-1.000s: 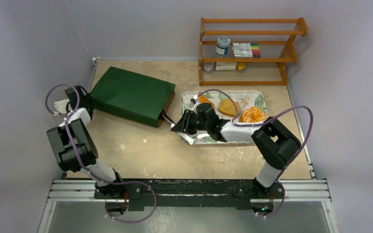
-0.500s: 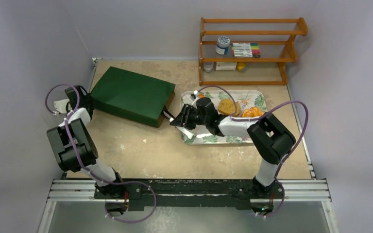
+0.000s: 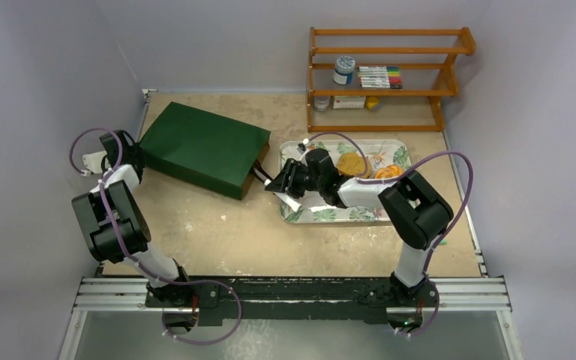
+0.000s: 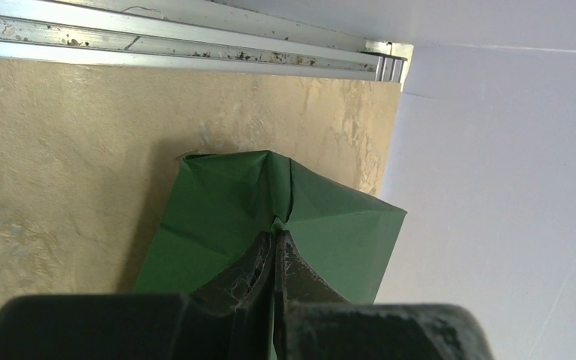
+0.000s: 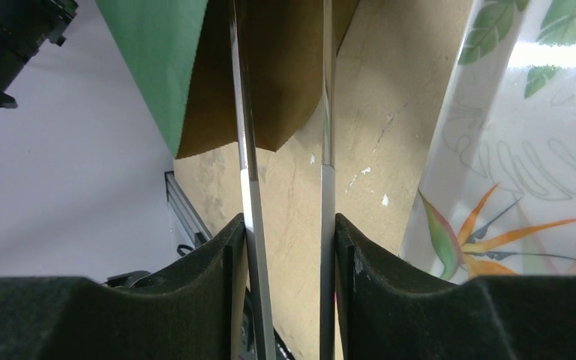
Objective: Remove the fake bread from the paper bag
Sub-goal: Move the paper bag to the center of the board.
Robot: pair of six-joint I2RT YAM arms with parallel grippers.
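Note:
The dark green paper bag lies flat on the table, its brown mouth facing right. My left gripper is shut on a fold at the bag's closed left end. My right gripper is shut on metal tongs, whose two arms stand apart and point at the bag's kraft-brown opening. In the top view the tong tips sit at the mouth. A tan bun and a crinkly orange pastry lie on the tray. The baguette and croissant are out of view.
A leaf-patterned tray sits right of the bag, and its edge shows in the right wrist view. A wooden shelf with a jar, markers and small items stands at the back right. Grey walls close both sides.
My right arm has moved slightly back, keeping the tongs at the bag's mouth. The left gripper and the bag have stayed put.

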